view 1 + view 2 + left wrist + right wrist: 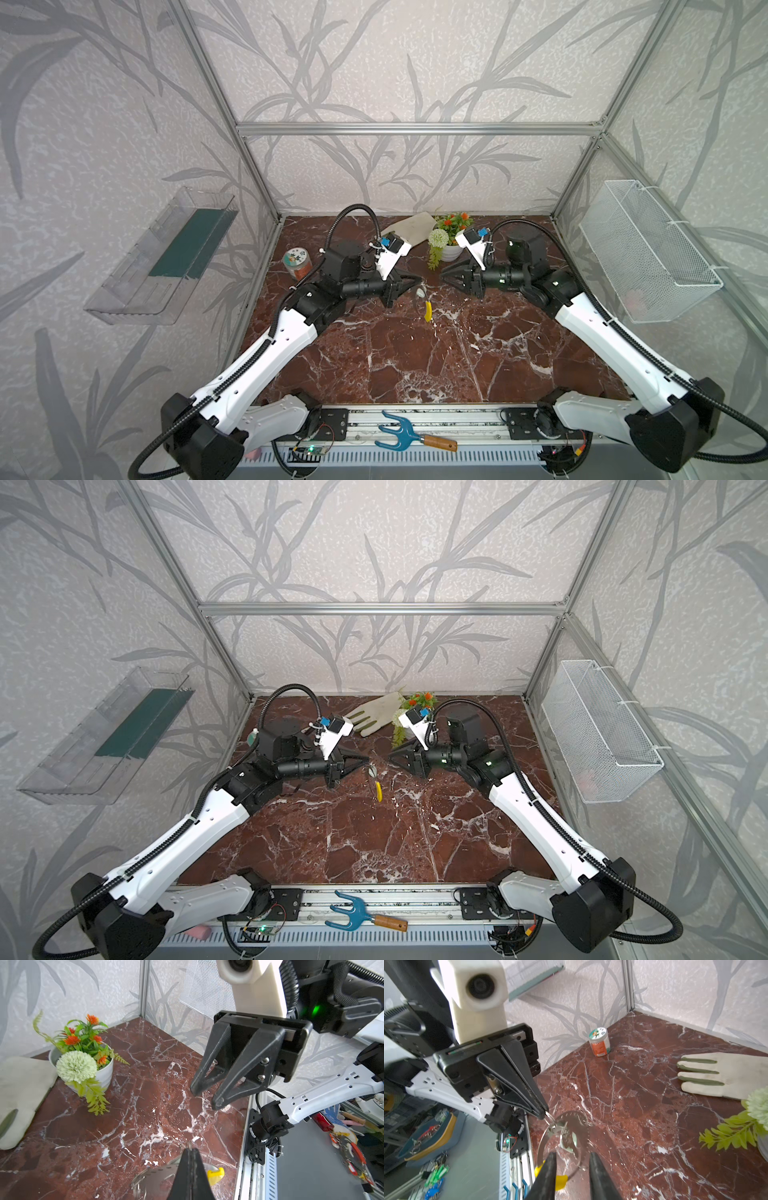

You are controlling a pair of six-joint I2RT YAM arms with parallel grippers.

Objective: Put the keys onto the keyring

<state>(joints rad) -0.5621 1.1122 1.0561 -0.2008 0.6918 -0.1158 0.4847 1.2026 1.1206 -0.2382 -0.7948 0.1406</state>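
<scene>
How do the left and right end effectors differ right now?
The left end effector is shut; the right end effector is open, with its fingers apart. The left one pinches the small ring of the keys, with the keyring hanging below; the right one holds nothing. Both are black and face each other tip to tip over the table.

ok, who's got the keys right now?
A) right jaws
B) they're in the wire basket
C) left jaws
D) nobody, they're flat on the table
C: the left gripper has its jaws pinched shut on the small ring of the keys, with the keyring dangling alongside; the right gripper is open and clear of them.
</scene>
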